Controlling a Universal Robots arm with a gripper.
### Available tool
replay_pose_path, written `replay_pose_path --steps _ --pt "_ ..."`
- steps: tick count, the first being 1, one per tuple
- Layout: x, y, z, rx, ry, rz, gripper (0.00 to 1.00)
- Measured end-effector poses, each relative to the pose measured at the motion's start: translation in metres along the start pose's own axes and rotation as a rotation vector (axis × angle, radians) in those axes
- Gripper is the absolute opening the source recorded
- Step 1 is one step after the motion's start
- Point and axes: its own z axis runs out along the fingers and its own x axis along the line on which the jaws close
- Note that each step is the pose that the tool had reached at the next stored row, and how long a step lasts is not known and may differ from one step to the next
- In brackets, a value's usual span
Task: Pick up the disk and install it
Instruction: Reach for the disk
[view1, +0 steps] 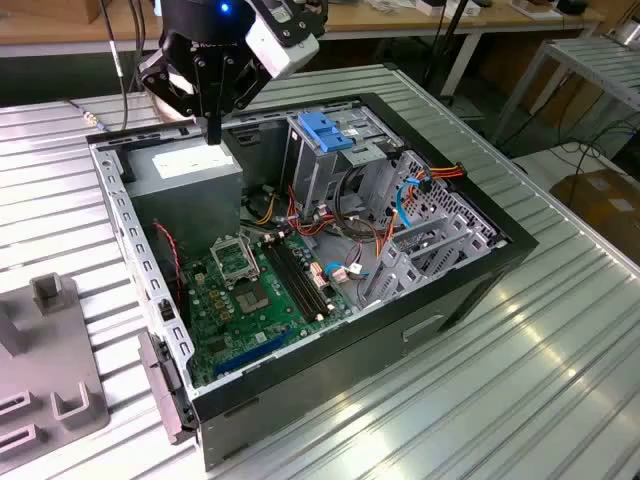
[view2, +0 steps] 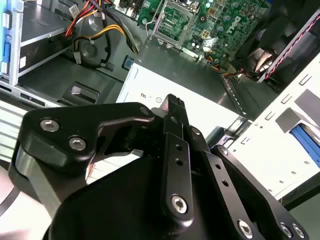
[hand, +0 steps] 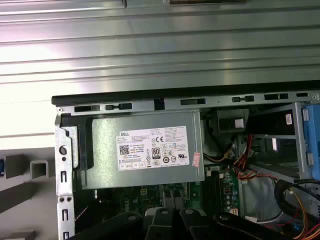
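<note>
Hovering gripper (view1: 213, 137) above power-supply box (view1: 188, 172).

Blue-bracketed disk (view2: 306, 141) sits mounted inside the computer case (view2: 280, 107)

Black gripper (view1: 213, 135) here, chunky jointed linkages (view2: 90, 130) dotted with silver screws (view2: 179, 203), a white-grey wrist block (view1: 282, 45) above, 1 blue light (view1: 226, 8) glowing up top.

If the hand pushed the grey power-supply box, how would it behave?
Probably rigid: the power-supply box looks like sheet metal. Likely heavy for its size, and unlikely to slide, boxed into the case corner.
</note>
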Motion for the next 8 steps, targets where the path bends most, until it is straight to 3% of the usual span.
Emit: replay_pose_path --steps 8 --pt "0.0025 -0.0002 0.0 -0.0001 0.0 0.0 0.1"
